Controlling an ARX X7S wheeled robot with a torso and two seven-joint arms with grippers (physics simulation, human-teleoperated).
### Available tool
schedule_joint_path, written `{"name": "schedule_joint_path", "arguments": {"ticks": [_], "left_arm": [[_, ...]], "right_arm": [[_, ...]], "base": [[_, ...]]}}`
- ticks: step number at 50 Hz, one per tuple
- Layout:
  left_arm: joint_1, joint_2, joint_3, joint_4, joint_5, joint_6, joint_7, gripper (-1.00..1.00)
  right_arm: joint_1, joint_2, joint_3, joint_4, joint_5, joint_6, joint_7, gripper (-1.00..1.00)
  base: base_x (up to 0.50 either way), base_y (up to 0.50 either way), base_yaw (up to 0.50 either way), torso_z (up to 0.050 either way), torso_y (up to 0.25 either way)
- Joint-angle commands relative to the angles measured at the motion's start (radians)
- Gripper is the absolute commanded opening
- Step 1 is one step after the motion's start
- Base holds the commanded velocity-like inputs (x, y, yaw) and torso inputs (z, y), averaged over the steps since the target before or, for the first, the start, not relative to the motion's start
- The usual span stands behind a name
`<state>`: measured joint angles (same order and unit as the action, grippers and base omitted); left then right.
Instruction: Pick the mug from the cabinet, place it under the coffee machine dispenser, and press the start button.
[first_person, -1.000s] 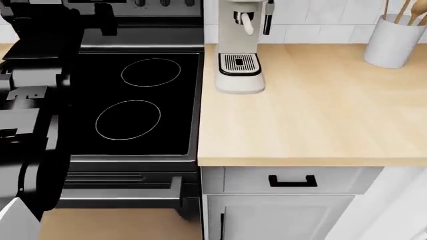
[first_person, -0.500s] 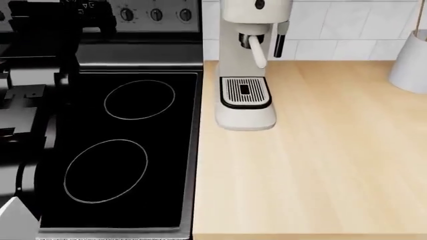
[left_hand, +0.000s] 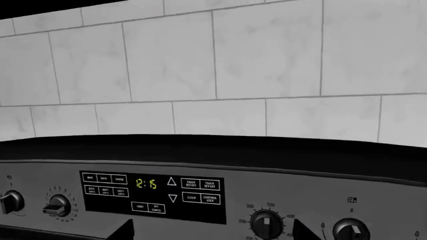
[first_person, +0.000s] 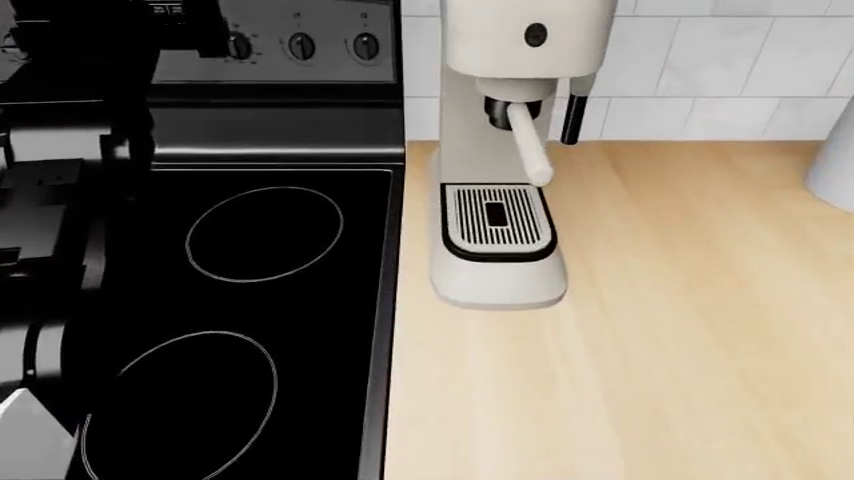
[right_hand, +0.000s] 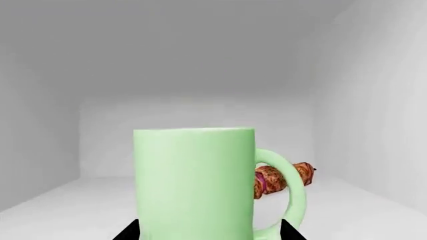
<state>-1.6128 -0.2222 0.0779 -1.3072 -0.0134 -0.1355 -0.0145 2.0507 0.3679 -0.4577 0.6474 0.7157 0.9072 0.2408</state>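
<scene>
The light green mug (right_hand: 193, 180) stands upright on the floor of a white cabinet, its loop handle (right_hand: 293, 195) off to one side. My right gripper (right_hand: 208, 234) is open, its two dark fingertips (right_hand: 128, 233) on either side of the mug's base, the body and handle between them. The cream coffee machine (first_person: 505, 150) stands on the wooden counter; its dark dispenser (first_person: 513, 108) with a cream stick handle hangs over the bare slotted drip tray (first_person: 497, 220). My left gripper (left_hand: 210, 232) is open and empty, facing the stove's control panel (left_hand: 153, 190).
A brown pastry-like item (right_hand: 283, 177) lies behind the mug in the cabinet. The black glass cooktop (first_person: 240, 300) lies left of the wooden counter (first_person: 667, 330). My left arm (first_person: 67, 150) fills the head view's left edge. A white-grey container (first_person: 841, 150) shows at the right edge.
The head view has risen and moved closer: the coffee machine looks larger and lower in frame, and the cabinet drawers have left the view.
</scene>
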Motion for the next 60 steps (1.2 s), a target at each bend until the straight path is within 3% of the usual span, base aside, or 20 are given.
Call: {"name": "schedule_joint_path", "arguments": {"ticks": [1,12,13,25,33,39,53,60], "left_arm": [[-0.009,-0.004,-0.003,0.000,-0.003,0.000,0.005,1.00],[-0.017,-0.002,-0.001,0.001,-0.002,0.002,0.006,1.00],[-0.018,-0.001,-0.001,0.002,-0.003,0.002,0.006,1.00],[-0.026,0.000,0.000,0.002,-0.005,0.003,0.007,1.00],[-0.025,-0.004,-0.001,0.002,-0.007,0.008,0.008,1.00],[-0.022,-0.006,-0.002,0.002,-0.007,0.009,0.008,1.00],[-0.021,-0.005,0.002,0.006,-0.010,0.007,0.008,1.00],[-0.021,-0.004,0.004,0.005,-0.012,0.008,0.007,1.00]], "right_arm": [[-0.053,-0.022,-0.006,0.098,-0.029,-0.090,-0.017,1.00],[-0.057,-0.049,-0.015,0.114,-0.024,-0.117,-0.070,1.00],[-0.059,-0.053,-0.024,0.125,-0.028,-0.114,-0.075,-1.00],[-0.075,-0.058,-0.002,0.147,0.000,-0.091,-0.076,-1.00],[-0.089,-0.009,0.097,-0.180,0.021,-0.225,0.027,-1.00],[-0.059,0.000,0.107,-0.261,0.010,-0.260,0.044,-1.00],[-0.061,0.020,0.078,-0.287,-0.015,-0.229,0.068,-1.00],[-0.066,0.023,0.074,-0.285,-0.018,-0.231,0.066,-1.00]], "base": [[0.00,0.00,0.00,0.000,0.000],[0.00,0.00,0.00,0.000,0.000],[0.00,0.00,0.00,0.000,0.000],[0.00,0.00,0.00,0.000,0.000],[0.00,0.00,0.00,0.000,0.000],[0.00,0.00,0.00,0.000,0.000],[0.00,0.00,0.00,0.000,0.000],[-0.50,0.00,0.00,0.000,0.000]]}}
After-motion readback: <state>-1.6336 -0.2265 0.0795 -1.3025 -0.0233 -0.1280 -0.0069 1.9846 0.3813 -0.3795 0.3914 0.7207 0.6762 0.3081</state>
